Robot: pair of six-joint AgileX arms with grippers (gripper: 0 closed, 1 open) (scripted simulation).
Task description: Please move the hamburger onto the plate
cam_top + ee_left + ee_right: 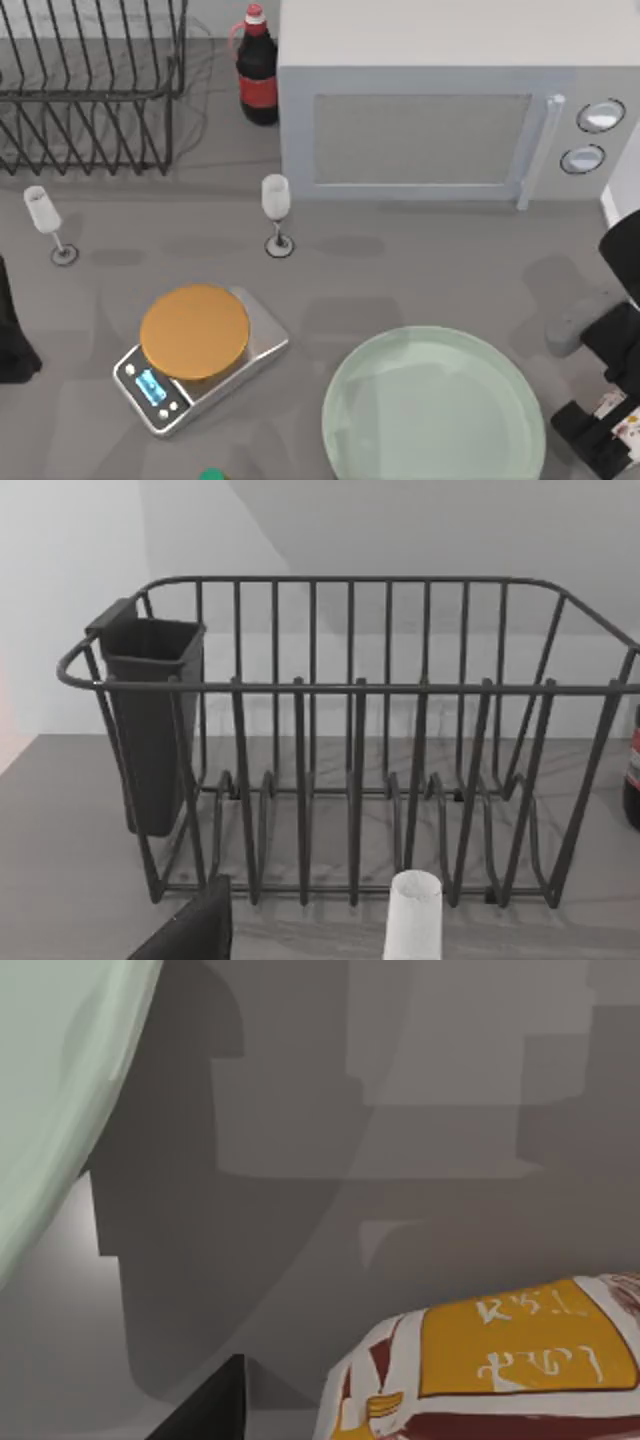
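The hamburger [500,1370] is a cream-white wrapped bundle with an orange-yellow label, lying on the grey table. In the top view a bit of the hamburger [628,428] peeks out under my right gripper [615,420] at the table's right edge, near the front. That gripper is open: one dark finger [205,1410] stands beside the bundle with a gap between them. The pale mint-green plate [435,410] lies just left of it, its rim [60,1090] close by in the right wrist view. My left arm [12,335] is parked at the left edge.
A silver scale with an orange disc [195,330] sits left of the plate. Two wine glasses [276,212] [45,222] stand farther back. Behind them are a dark wire dish rack [90,90], a cola bottle [257,70] and a white microwave [450,100].
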